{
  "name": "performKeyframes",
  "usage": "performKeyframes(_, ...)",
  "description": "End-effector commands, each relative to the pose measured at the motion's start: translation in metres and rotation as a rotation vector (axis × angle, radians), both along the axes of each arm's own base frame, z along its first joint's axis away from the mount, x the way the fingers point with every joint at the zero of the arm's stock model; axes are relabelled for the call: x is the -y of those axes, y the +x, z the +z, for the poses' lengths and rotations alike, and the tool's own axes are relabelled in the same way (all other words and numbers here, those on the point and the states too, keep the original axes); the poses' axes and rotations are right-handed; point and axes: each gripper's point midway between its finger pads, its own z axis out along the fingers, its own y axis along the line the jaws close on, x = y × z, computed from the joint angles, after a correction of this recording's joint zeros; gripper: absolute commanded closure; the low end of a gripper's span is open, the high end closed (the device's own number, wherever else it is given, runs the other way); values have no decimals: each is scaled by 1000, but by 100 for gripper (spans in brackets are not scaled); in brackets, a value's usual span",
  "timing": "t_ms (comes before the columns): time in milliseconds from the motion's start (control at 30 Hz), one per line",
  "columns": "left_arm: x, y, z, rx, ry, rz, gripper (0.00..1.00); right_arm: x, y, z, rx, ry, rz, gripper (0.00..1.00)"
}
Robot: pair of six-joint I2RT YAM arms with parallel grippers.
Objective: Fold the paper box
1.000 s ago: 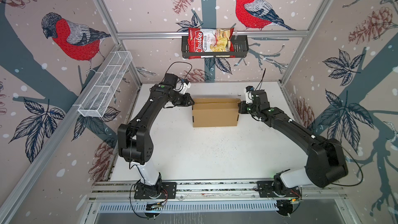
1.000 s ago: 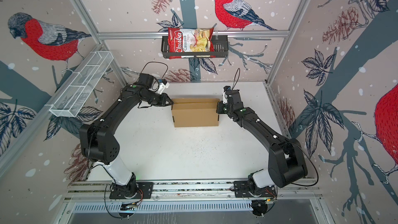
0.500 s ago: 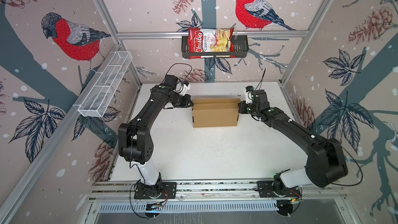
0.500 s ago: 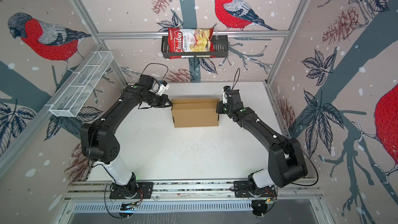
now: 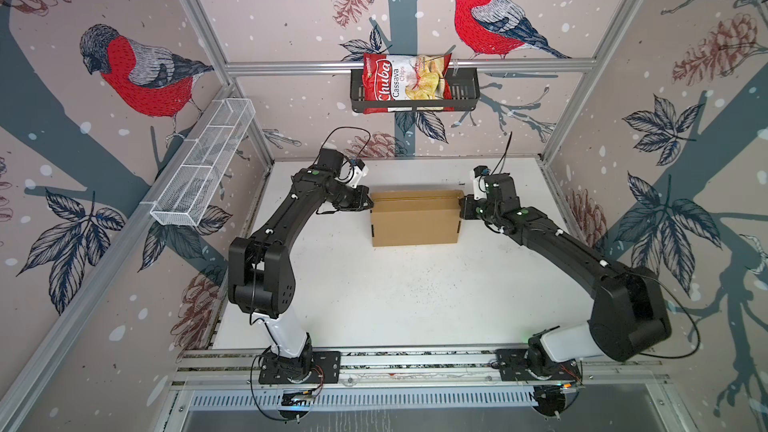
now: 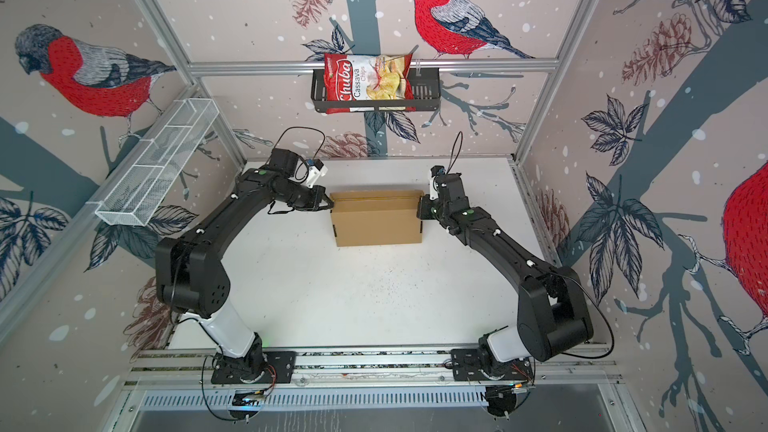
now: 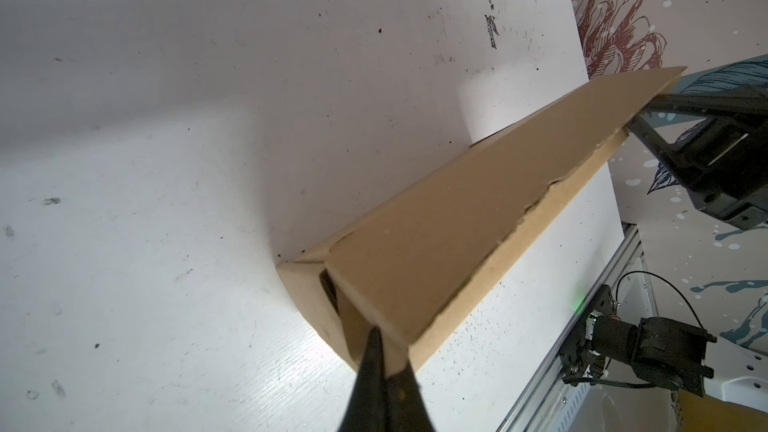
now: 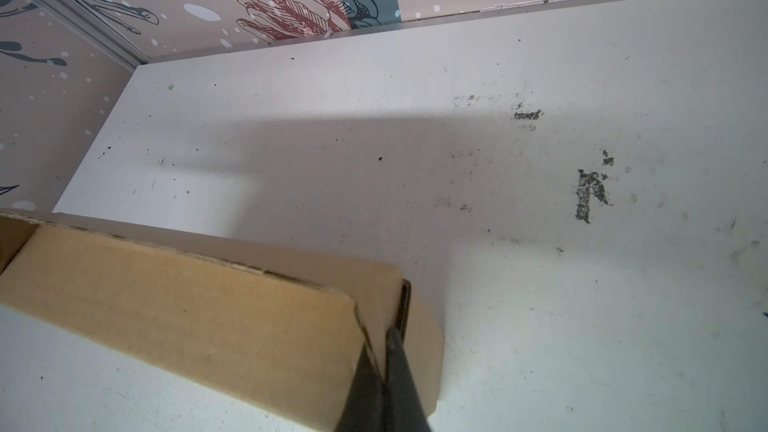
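Paper box (image 5: 415, 222): plain brown cardboard, closed-looking, broad face upright, resting on the white table (image 5: 415, 305) and spanning the gap between the two grippers in both top views. A fold line runs along its top long edge from one gripper to the other. Left gripper (image 5: 368, 202) sits at the box's left end, at the top corner. Its jaws are closed, and in the left wrist view the fingers (image 7: 370, 371) pinch a thin cardboard edge at that end. A dark gap shows under the top panel just ahead of the tips, and a rounded end flap meets the table beside them. Right gripper (image 5: 462, 205) is at the opposite end, same top corner, also clamped. In the right wrist view its fingers (image 8: 399, 371) nip the upright end wall of the box, touching it. Beyond both grippers, high on the back wall and well apart from them, a black basket (image 5: 465, 89) holds a red chips bag (image 5: 405, 81). A white wire basket (image 5: 203, 164) hangs on the side wall, outboard of the left gripper.
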Motion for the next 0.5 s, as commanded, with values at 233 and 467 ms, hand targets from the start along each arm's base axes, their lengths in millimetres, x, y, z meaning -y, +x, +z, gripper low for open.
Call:
performKeyframes(233, -4, -6, -4, -35, 24, 2, 96, 4, -24, -20, -129, -20, 12, 99)
performKeyframes(467, -5, -8, -9, -42, 29, 4, 97, 2, -24, -13, -126, 15, 21, 90)
